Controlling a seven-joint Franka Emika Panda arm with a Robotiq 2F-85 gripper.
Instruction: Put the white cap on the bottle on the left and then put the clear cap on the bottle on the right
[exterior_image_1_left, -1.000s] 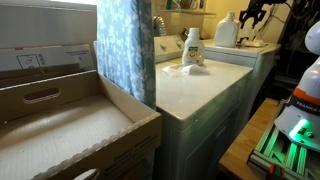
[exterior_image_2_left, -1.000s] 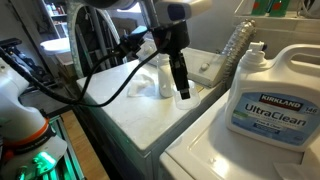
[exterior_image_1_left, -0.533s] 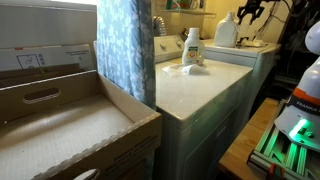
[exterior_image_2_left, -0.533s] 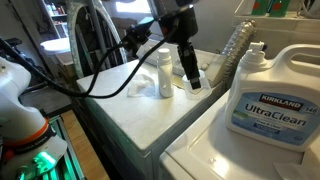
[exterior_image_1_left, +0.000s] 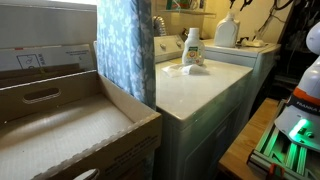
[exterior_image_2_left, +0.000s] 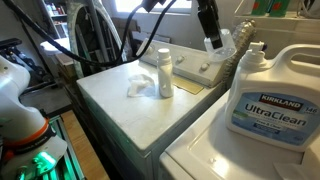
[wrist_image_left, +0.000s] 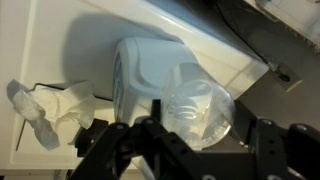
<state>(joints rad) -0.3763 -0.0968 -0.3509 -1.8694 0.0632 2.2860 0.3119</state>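
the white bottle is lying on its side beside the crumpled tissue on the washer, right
Not quite: the white bottle stands upright, not on its side, beside the crumpled tissue on the washer, as an exterior view shows.

The white cap (exterior_image_2_left: 164, 52) sits on the small upright bottle (exterior_image_2_left: 164, 78). The round clear cap (wrist_image_left: 200, 105) is in the gripper (wrist_image_left: 200, 128).

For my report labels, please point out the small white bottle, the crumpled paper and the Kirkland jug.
small white bottle (exterior_image_2_left: 165, 78): in an exterior view, on its body.
crumpled paper (exterior_image_2_left: 137, 86): in an exterior view, on its middle.
Kirkland jug (exterior_image_2_left: 268, 105): in an exterior view, on its label.
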